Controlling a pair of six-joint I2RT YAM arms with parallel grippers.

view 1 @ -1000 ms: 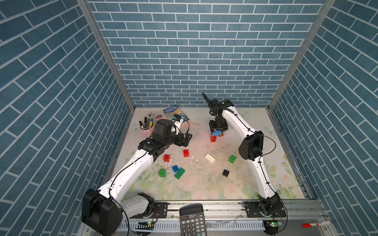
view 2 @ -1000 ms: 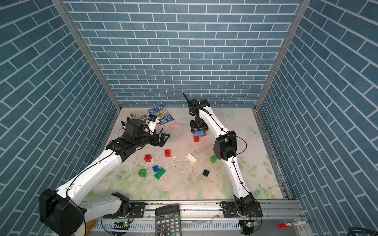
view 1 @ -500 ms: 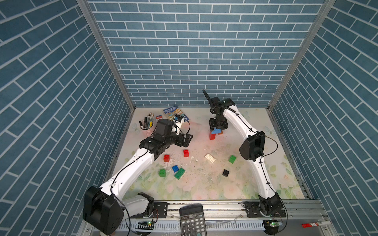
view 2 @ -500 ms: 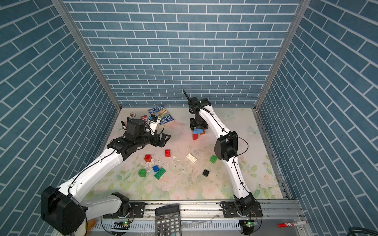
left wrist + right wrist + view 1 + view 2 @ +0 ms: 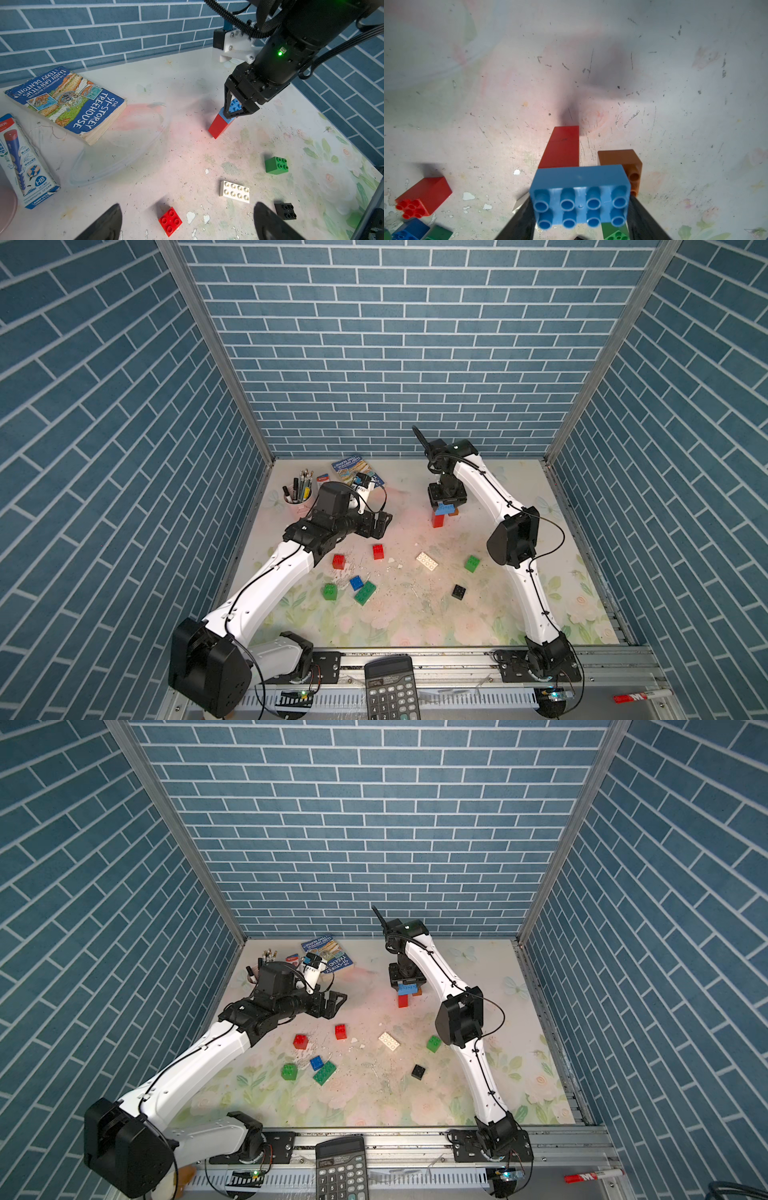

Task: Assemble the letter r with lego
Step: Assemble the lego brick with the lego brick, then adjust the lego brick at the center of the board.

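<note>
While sitting atop the red plastic column (image 5: 218, 126), the light blue oblong studded brick (image 5: 579, 187) is being clenched between the jaws of the right gripper (image 5: 581, 218).

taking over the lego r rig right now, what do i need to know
Hands: left hand open, empty, above the table. Right hand shut on the light blue brick.
Things: that brick lies across the top of the red column; the brown brick sits under its overhang, attachment unclear.
Spares: red brick, white brick, green brick, black brick, blue brick.
Done: stem plus top bar, apparently.
Left: release, then check the r holds.
</note>
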